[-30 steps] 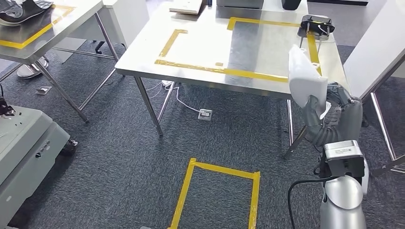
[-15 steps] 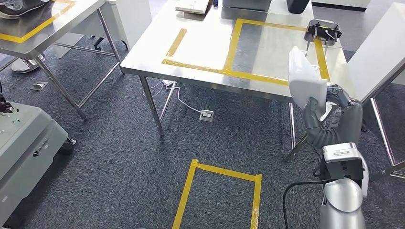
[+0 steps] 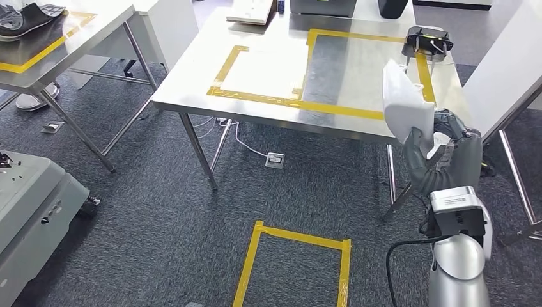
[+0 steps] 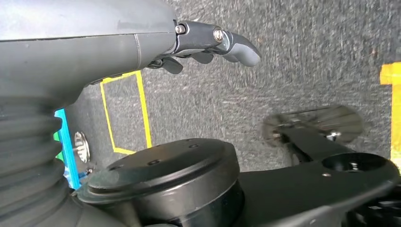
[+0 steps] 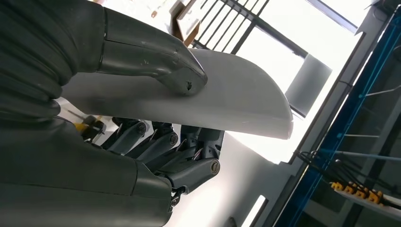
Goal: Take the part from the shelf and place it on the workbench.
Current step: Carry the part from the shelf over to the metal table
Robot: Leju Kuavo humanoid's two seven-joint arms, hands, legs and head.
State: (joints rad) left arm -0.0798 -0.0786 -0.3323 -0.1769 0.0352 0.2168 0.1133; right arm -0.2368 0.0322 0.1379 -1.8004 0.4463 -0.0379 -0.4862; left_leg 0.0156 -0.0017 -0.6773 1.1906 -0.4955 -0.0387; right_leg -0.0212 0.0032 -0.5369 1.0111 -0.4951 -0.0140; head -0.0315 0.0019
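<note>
Steel workbench (image 3: 268, 70) ahead, white part (image 3: 402, 102) gripped in right robot hand (image 3: 429, 137); left robot hand (image 4: 208, 45) empty, loosely curled.

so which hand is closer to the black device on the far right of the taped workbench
Right. The right hand is raised at the workbench's near right corner, holding the white part higher than the black device. The left hand hangs low over the carpet, holding nothing.

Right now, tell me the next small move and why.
Probably step closer to the steel workbench and carry the white part forward over the yellow taped outline. The right hand grips the part upright at the bench's near right edge, not yet over the marked area.
</note>
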